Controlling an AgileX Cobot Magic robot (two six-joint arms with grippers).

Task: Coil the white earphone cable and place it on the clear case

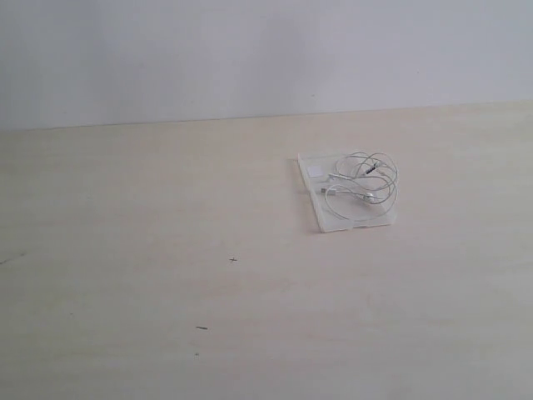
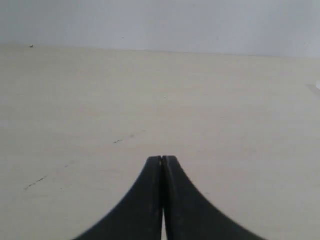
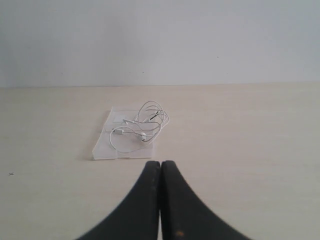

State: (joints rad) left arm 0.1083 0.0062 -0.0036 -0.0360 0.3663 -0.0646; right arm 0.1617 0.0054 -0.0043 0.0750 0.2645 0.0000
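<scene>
The white earphone cable (image 1: pixel 364 182) lies in loose loops on top of the clear case (image 1: pixel 333 218), which rests flat on the table right of centre; a white square patch (image 1: pixel 316 171) shows in its far-left half. No arm appears in the exterior view. In the right wrist view the coiled cable (image 3: pixel 142 127) and the case (image 3: pixel 102 149) sit ahead of my right gripper (image 3: pixel 160 163), which is shut, empty and well short of them. My left gripper (image 2: pixel 163 158) is shut on nothing over bare table; only a sliver of the case shows at the right edge of its view.
The light wooden table (image 1: pixel 166 250) carries a few small dark marks (image 1: pixel 201 327). A plain pale wall (image 1: pixel 250 50) stands behind the table's far edge.
</scene>
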